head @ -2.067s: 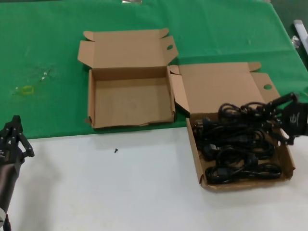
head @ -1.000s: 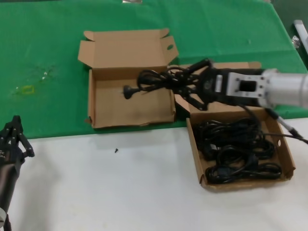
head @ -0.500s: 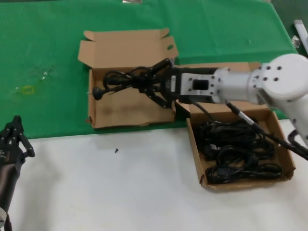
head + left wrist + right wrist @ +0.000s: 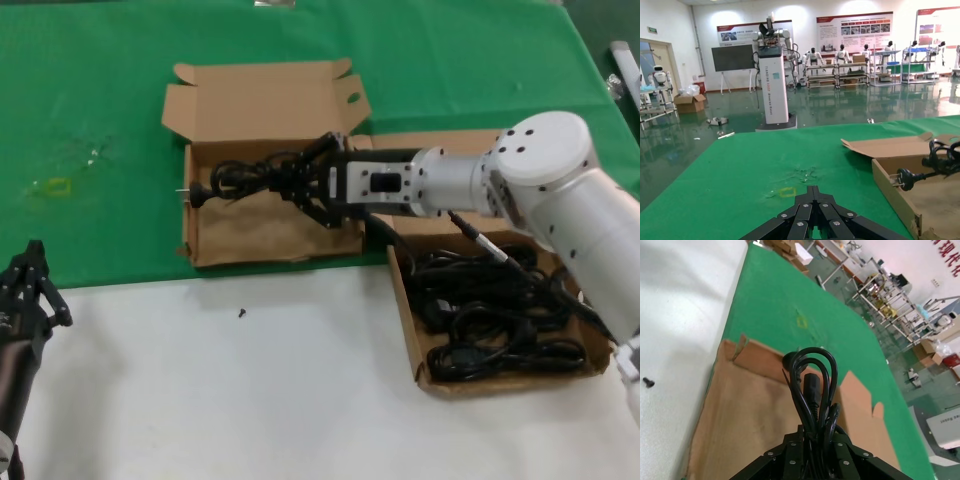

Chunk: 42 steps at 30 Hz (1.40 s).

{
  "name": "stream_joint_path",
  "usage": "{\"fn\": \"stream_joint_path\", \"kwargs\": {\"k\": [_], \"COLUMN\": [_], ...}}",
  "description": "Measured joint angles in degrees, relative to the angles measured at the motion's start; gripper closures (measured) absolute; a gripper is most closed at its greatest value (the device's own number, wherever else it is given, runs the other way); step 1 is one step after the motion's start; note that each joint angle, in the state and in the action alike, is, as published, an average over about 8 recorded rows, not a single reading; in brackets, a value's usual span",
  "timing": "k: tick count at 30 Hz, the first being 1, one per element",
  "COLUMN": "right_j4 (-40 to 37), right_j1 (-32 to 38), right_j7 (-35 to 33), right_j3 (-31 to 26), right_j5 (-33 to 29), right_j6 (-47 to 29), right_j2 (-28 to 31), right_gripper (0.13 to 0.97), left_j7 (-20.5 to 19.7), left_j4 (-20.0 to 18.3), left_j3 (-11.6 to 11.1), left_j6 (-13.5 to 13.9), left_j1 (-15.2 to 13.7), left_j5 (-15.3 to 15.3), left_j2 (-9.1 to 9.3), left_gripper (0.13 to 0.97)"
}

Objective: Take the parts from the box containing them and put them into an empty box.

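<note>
Right gripper (image 4: pixel 308 183) is clamped on one cord bundle (image 4: pixel 245 176), held above the empty box (image 4: pixel 215 250) at about 11 o'clock on the table, not yet released. Several parts (image 4: pixel 495 310) are left in the box containing them (image 4: pixel 408 320) at 4 o'clock; the left gripper (image 4: pixel 25 290) waits at 8 o'clock, fingers together.

We see a counter (image 4: pixel 200 400), white near us, with a green cloth (image 4: pixel 90 120) over its far part. Beyond it lies a bright hall with a glossy green floor (image 4: pixel 700 145), white walls, hanging posters (image 4: pixel 855 32), a dark screen (image 4: pixel 734 57) and shelving racks (image 4: pixel 920 62).
</note>
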Motion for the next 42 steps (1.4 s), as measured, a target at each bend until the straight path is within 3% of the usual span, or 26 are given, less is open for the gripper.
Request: {"fn": "stream_joint_path", "kwargs": {"k": [9,16,23,25,32,37,42], "right_j4": [-12.7,-18.3,-20.1,-20.0,-15.9,-8.7,-0.4], "right_j1": [3.9,5.9,6.4,6.4,4.9,2.3,-0.8], "right_j7": [-9.8,-14.5,-15.8,-15.7,-12.0,-5.9,0.8], "right_j3": [3.0,5.0,6.1,6.3,6.0,4.8,3.5], "right_j5": [2.3,3.3,3.6,3.6,2.8,1.3,-0.2], "right_j6": [0.0,0.0,0.1,0.2,0.3,0.2,0.2], "right_j2": [-3.5,-4.8,-5.1,-4.9,-3.5,-1.3,1.6], "right_gripper": [0.86,0.816,0.706,0.69,0.518,0.494,0.374], "left_j7": [0.0,0.0,0.0,0.0,0.0,0.0,0.0], "left_j4": [0.0,0.0,0.0,0.0,0.0,0.0,0.0], "left_j3": [0.0,0.0,0.0,0.0,0.0,0.0,0.0], "left_j6": [0.0,0.0,0.0,0.0,0.0,0.0,0.0], "left_j1": [0.0,0.0,0.0,0.0,0.0,0.0,0.0], "left_j5": [0.0,0.0,0.0,0.0,0.0,0.0,0.0], "left_j2": [0.0,0.0,0.0,0.0,0.0,0.0,0.0], "left_gripper": [0.954,0.954,0.954,0.954,0.954,0.954,0.954]}}
